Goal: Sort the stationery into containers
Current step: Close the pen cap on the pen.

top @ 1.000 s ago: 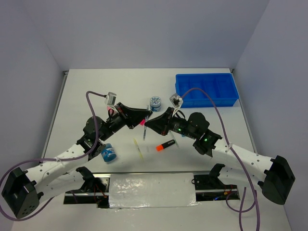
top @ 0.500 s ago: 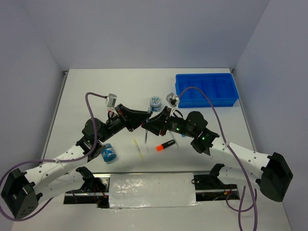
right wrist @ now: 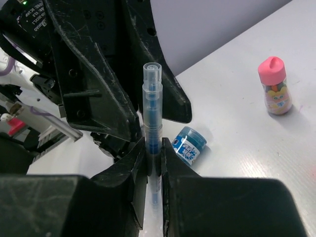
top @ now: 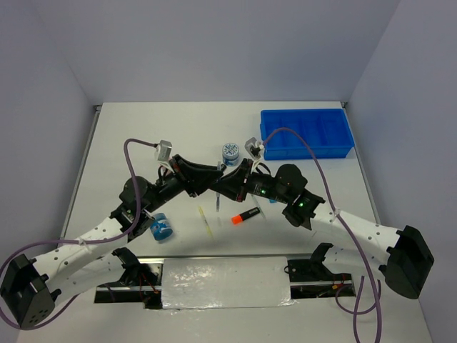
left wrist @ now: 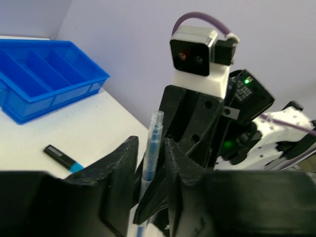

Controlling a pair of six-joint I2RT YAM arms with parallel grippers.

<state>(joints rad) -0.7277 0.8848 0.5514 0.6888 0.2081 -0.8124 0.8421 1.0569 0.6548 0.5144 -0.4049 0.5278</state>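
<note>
Over the table (top: 143,128), right end effector (right wrist: 153,144) clamped on blue pen (right wrist: 152,98), left end effector's (left wrist: 150,145) grip unclear, pen's base hidden

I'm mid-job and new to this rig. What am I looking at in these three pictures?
Two robot arms share a white table. The wide picture looks down from above; the other two come from a camera on each wrist. The right gripper is shut on a clear pen with blue inside. The left gripper has a finger on each side of the same pen, grip unclear. On the table lie a blue tray, two blue jars, an orange-capped marker and a pale stick.
</note>
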